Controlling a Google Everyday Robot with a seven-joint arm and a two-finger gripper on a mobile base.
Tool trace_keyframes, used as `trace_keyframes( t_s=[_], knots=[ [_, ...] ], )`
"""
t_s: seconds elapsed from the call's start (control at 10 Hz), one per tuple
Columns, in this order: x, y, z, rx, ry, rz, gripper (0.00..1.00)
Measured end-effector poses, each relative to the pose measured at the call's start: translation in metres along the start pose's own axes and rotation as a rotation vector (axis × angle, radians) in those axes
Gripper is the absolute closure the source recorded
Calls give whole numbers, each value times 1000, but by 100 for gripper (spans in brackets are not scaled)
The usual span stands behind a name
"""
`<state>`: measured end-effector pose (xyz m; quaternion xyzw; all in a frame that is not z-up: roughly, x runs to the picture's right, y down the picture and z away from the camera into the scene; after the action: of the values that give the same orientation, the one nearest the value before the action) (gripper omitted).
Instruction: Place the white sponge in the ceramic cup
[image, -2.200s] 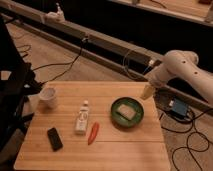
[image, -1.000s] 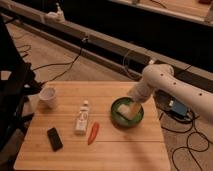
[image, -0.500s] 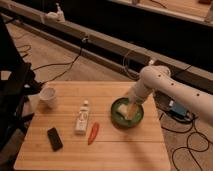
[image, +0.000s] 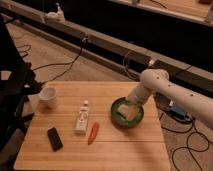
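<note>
Little of the task is done yet. The white sponge (image: 131, 113) lies inside the green bowl (image: 116, 118) at the right side of the counter (image: 125, 152), and the ceramic cup (image: 48, 97) stands at the far left corner, well apart from it, with nothing showing inside. The pincer (image: 128, 104) is down at the far rim of the bowl, right above or against the sponge; whether it is spread or already pinching the sponge I cannot tell. What is left, as I judge it, is nearly all of it: securing the sponge, lifting it out of the bowl, carrying it left across the counter past the white tube (image: 82, 119) and the red pepper (image: 93, 133), and letting it go into the cup.

Against the frame from about two seconds ago, the arm has swung in from beyond the right far edge of the counter and lowered over the bowl; in the last half second it has barely shifted. The cup, tube, pepper and black phone (image: 54, 138) sit where they were
</note>
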<state>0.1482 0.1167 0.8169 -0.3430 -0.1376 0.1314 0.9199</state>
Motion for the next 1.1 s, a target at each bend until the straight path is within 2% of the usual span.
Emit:
trace_keyframes(
  t_s=[0.5, 1.1],
  knots=[
    [14, -18, 28, -16, 4, 63, 20],
    [11, -31, 54, -8, -30, 93, 20]
  ],
)
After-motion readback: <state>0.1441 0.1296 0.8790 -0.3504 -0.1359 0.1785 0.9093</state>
